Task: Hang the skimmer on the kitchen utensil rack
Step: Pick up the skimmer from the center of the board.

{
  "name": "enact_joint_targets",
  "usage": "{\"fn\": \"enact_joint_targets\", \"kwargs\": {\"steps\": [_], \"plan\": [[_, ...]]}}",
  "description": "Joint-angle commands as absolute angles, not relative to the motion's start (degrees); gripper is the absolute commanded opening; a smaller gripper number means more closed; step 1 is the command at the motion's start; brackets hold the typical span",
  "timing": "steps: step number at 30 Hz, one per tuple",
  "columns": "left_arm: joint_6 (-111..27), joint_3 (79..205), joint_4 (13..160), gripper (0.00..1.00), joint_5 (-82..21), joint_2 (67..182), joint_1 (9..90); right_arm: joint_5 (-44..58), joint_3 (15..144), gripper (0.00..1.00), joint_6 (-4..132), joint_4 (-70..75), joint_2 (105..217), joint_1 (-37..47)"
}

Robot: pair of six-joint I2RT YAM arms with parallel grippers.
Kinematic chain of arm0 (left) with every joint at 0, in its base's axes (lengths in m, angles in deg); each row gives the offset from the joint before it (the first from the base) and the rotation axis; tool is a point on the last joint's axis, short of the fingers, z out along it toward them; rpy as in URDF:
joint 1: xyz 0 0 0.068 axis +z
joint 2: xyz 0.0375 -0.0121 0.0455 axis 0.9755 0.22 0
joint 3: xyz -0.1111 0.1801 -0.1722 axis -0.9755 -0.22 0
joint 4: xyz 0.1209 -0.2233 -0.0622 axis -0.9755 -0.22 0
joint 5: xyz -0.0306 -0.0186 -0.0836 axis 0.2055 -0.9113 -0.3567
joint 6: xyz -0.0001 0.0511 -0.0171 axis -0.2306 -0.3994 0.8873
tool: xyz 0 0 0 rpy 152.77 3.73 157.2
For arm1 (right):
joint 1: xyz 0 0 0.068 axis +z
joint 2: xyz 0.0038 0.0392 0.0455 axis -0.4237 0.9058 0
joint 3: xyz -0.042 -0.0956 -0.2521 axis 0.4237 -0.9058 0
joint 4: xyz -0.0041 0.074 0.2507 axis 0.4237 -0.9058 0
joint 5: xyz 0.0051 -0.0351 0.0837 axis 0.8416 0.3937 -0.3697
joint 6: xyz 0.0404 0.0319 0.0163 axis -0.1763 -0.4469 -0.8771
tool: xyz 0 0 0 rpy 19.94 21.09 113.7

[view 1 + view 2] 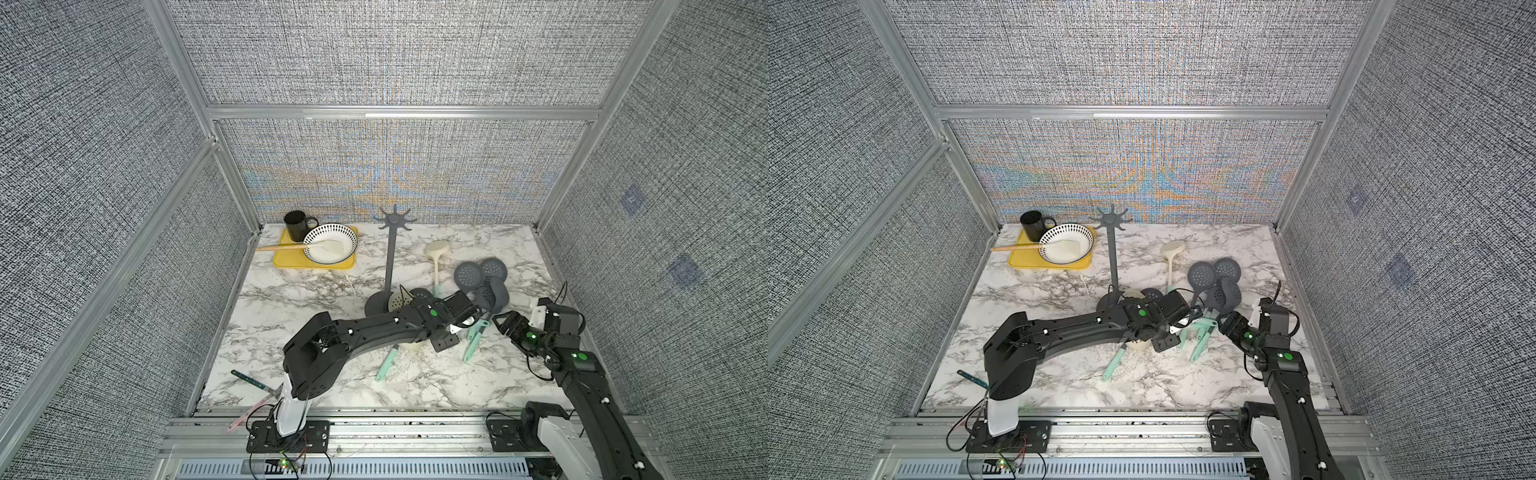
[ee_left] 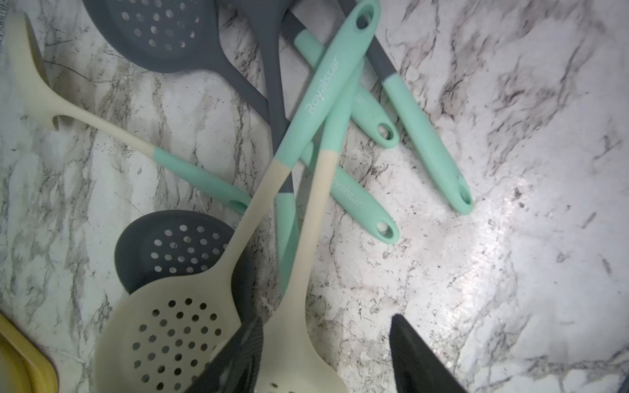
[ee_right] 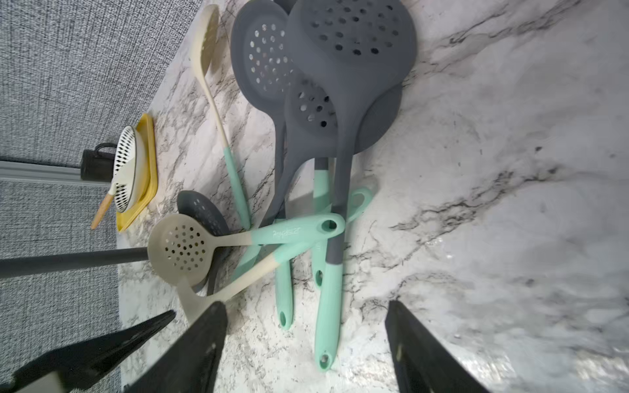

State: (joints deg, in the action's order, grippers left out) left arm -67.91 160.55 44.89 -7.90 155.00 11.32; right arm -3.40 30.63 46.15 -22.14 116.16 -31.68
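The kitchen utensil rack [image 1: 390, 257] [image 1: 1113, 257] stands mid-table, its hooks bare. Just right of its base lies a crossed pile of skimmers with mint handles, some cream, some grey [image 1: 467, 274]. My left gripper [image 2: 326, 354] [image 1: 471, 320] is low over the pile, jaws apart. The neck of a cream skimmer [image 2: 299, 340] lies below them, touching neither finger [image 2: 238, 357]. My right gripper [image 3: 306, 354] [image 1: 500, 322] hangs open right beside it, over the end of a mint handle [image 3: 325, 340]. Another cream skimmer [image 1: 436, 249] lies apart, farther back.
A yellow mat [image 1: 286, 259] at the back left carries a black mug [image 1: 296, 226] and a patterned bowl [image 1: 330, 243] with a wooden-handled spatula. Thin tools [image 1: 253, 380] lie at the front left edge. Grey walls enclose the table on three sides.
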Motion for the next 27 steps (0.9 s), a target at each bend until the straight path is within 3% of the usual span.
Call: {"fn": "enact_joint_targets", "kwargs": {"steps": [1,8,15,27], "plan": [[-70.56,164.75,38.77,0.62,-8.05,158.74,11.63,-7.08,30.62,0.77,48.55,-22.91,115.41,-32.5],[-71.66,174.62,31.83,0.47,-7.95,166.32,12.49,-5.6,30.62,0.76,49.52,-24.59,113.39,-32.86],[-71.64,176.76,30.69,0.34,-7.6,168.93,13.21,-4.09,30.0,0.77,49.42,-24.67,113.44,-32.94],[-72.67,178.29,31.02,0.37,-4.32,172.0,14.05,-4.28,30.04,0.76,49.58,-24.36,113.38,-32.94]]}}
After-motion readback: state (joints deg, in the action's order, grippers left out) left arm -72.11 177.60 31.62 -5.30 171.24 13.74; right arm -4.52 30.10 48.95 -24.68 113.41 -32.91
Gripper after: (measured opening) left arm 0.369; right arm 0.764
